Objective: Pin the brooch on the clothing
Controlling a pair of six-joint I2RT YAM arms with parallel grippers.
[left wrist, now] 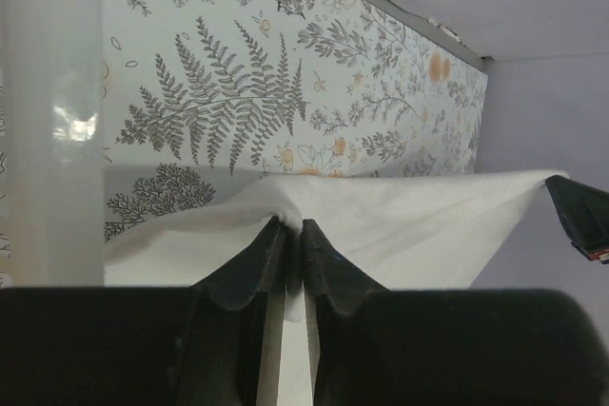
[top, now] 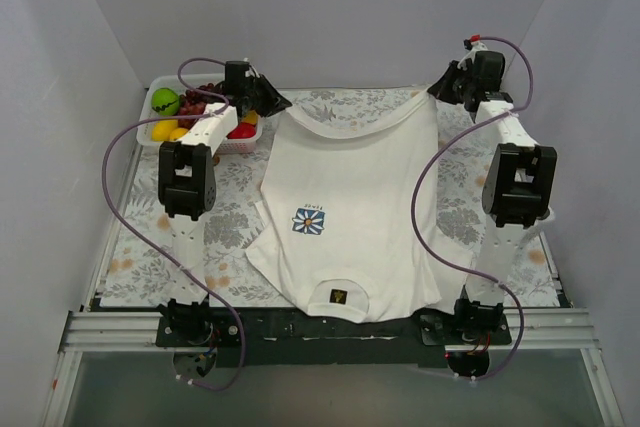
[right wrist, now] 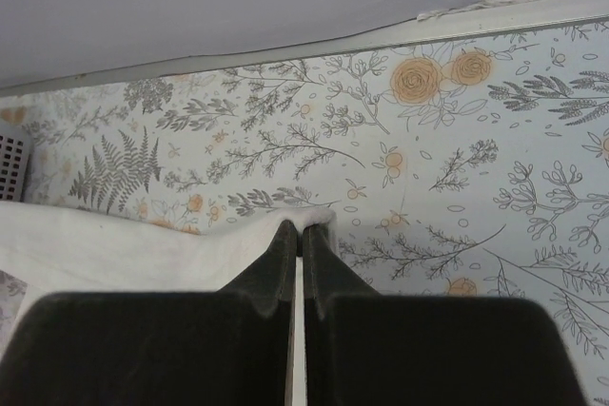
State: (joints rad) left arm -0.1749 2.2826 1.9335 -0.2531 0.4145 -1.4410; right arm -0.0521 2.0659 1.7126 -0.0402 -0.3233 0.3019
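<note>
At the far hem of the T-shirt (top: 350, 182), the left hand (left wrist: 293, 225) is pinched shut on one corner and the right hand (right wrist: 296, 226) on the other. This looks meant to stretch the cloth flat over the bench (top: 140, 247) for pinning. Nearer the arm bases than that hem lie the daisy print (top: 309, 220) and then the neck label (top: 340, 296). The brooch cannot be made out clearly in any view, so where it lies relative to either hand cannot be told.

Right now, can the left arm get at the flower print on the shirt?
Probably not yet: the left gripper is shut on the far edge of the shirt. The flower print itself lies uncovered.
</note>
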